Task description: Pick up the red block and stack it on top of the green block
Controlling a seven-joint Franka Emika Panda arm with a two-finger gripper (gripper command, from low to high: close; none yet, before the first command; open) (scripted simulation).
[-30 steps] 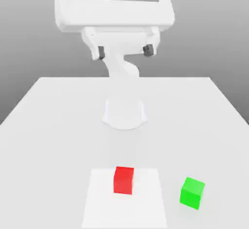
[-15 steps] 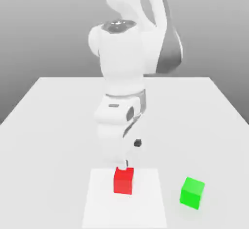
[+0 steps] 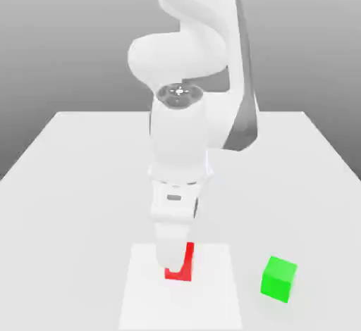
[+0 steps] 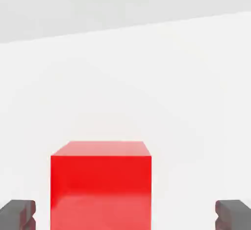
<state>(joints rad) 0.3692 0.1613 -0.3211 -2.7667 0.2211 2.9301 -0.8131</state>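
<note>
The small matte bright-red cube (image 4: 100,185) sits flat on a pale square patch of the white worktop (image 3: 84,182), near the front edge in the exterior view, mostly hidden there behind the white arm's hand. From the hand view it lies off-centre between the two dark fingertips (image 4: 17,215) of the claw (image 4: 125,215), nearer the left one, which stand spread wide with clear gaps on both sides and nothing pinched. Being a cube, it has no long axis to speak of; its near face looks square-on to the hand, so the side faces seem lined up with the pads. I'd judge the next move is simply to close in on it. The small matte bright-green cube (image 3: 278,278) rests well apart, toward the exterior view's right, turned slightly on the worktop.
</note>
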